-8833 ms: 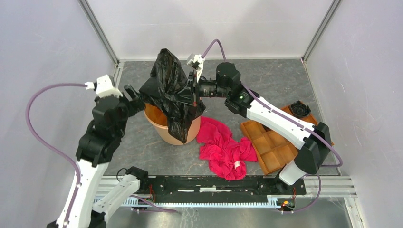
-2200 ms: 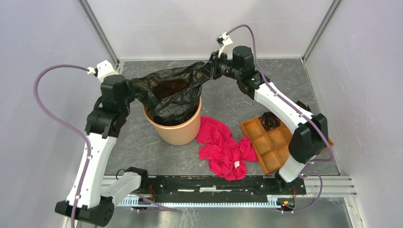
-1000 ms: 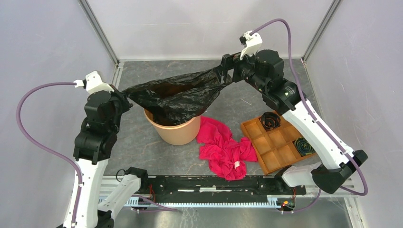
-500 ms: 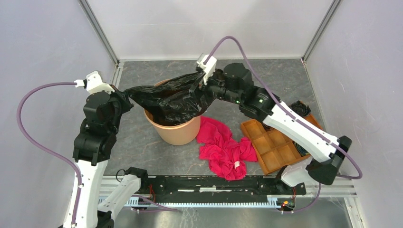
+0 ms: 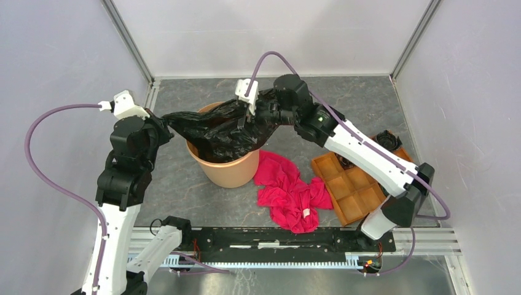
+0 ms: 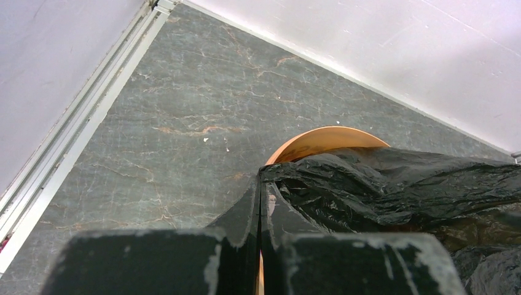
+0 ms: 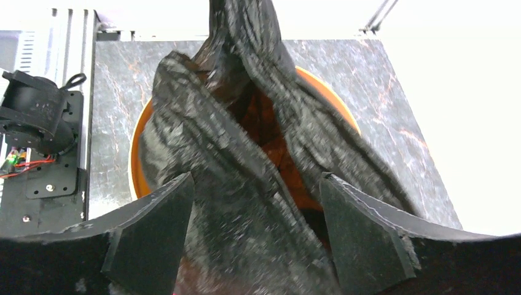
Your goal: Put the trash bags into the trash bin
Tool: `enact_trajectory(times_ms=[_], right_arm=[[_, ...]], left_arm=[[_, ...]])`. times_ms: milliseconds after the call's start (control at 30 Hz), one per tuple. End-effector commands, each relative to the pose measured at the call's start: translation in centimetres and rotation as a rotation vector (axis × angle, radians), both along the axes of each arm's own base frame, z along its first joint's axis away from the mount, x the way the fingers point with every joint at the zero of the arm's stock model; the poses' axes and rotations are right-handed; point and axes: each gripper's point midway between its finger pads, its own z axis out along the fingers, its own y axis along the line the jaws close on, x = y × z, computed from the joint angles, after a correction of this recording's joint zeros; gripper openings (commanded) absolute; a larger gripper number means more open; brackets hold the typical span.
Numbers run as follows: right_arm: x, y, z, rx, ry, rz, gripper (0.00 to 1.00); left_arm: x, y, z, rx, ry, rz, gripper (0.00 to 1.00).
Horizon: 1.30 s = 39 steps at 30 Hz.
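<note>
The black trash bag [image 5: 215, 130] lies crumpled over the mouth of the orange trash bin [image 5: 230, 172], partly inside it. My left gripper [image 5: 166, 124] is shut on the bag's left edge, just outside the bin's left rim. In the left wrist view the fingertips [image 6: 259, 184] pinch the bag [image 6: 399, 190] in front of the bin rim [image 6: 325, 136]. My right gripper [image 5: 246, 120] hangs over the bin with its jaws wide apart. In the right wrist view it [image 7: 256, 179] is open, with folds of the bag [image 7: 221, 153] between the fingers and the bin rim [image 7: 136, 163] below.
A red-pink cloth [image 5: 292, 190] lies on the table right of the bin. An orange-brown compartment tray [image 5: 350, 187] sits further right, with a black round item [image 5: 386, 140] at its far corner. Enclosure walls stand close behind and at both sides.
My right arm has swung left from the back right to above the bin. The bag's stretched right side has gone slack and sunk onto the bin. The left gripper has stayed put.
</note>
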Motion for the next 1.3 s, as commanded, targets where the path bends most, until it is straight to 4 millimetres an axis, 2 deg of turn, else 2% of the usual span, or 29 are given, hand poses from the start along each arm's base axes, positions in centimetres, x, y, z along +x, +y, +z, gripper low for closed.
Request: enact_trajectory(times_ms=[0, 67, 133, 233, 367, 533, 700, 867, 1000, 1067, 1167, 1267], right_arm=[[0.1, 1.1, 2.1, 0.050, 0.016, 0.151, 0.87], [-0.3, 1.9, 1.7, 0.044, 0.039, 0.215, 0.92], [-0.9, 2.6, 1.1, 0.036, 0.075, 0.273, 0.90], [-2.0, 3.3, 1.1, 0.052, 0.130, 0.351, 0.75], [-3.7, 3.4, 2.1, 0.105, 0.171, 0.433, 0.49], [-5.3, 2.4, 4.2, 0.151, 0.158, 0.462, 0.02], [-7.5, 1.0, 4.1, 0.149, 0.165, 0.490, 0.00], [-10.3, 0.2, 1.4, 0.120, 0.162, 0.461, 0.00], [-12.1, 0.7, -2.7, 0.117, 0.204, 0.402, 0.00], [-12.7, 1.1, -4.0, 0.107, 0.215, 0.383, 0.00], [-13.8, 2.0, -5.1, 0.089, 0.214, 0.368, 0.00], [-13.0, 2.4, -5.3, 0.119, 0.207, 0.292, 0.00]], left_arm=[[0.0, 0.3, 1.2, 0.035, -0.043, -0.006, 0.02], [-0.1, 0.4, 1.3, 0.039, -0.045, -0.006, 0.02], [-0.1, 0.4, 1.4, 0.043, -0.048, -0.002, 0.02], [-0.3, 0.6, 1.5, 0.047, -0.049, 0.003, 0.02], [-0.2, 0.8, 1.5, 0.053, -0.045, 0.013, 0.02], [0.0, 1.6, 1.0, 0.076, -0.018, 0.059, 0.02], [0.8, 1.9, 0.9, 0.093, 0.057, 0.089, 0.02], [0.9, 1.2, 1.7, 0.066, 0.061, 0.054, 0.02], [1.1, 0.5, 0.8, 0.060, 0.093, 0.019, 0.02], [0.7, 0.4, 0.0, 0.062, 0.109, 0.012, 0.02], [0.0, 0.6, -1.3, 0.059, 0.124, 0.013, 0.02], [-1.2, 0.6, -2.2, 0.040, 0.119, 0.009, 0.03]])
